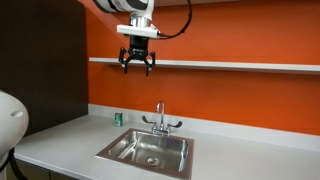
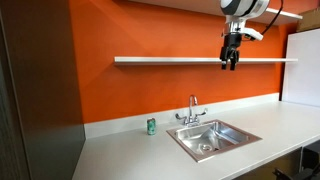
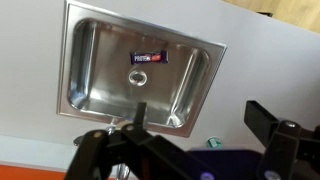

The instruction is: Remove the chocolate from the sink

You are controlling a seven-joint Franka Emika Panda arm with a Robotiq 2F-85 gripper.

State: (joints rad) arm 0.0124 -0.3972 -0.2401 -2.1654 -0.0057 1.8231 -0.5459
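The sink (image 3: 78, 62) is a steel basin in a grey counter; it shows in both exterior views (image 1: 112, 149) (image 2: 184, 135). The chocolate (image 3: 147, 58) is a small dark bar with a reddish label, lying on the basin floor just beside the round drain (image 3: 139, 78). It is too small to make out in the exterior views. My gripper (image 1: 137, 68) (image 2: 231, 65) hangs high above the sink at shelf height, open and empty. In the wrist view its dark fingers (image 3: 200, 125) frame the counter beside the basin.
A small green cup-like object (image 1: 118, 118) (image 2: 151, 126) (image 3: 212, 143) stands on the counter by the orange wall, beside the chrome tap (image 1: 159, 121) (image 2: 193, 110). A white shelf (image 1: 240, 65) (image 2: 170, 60) runs along the wall at gripper height.
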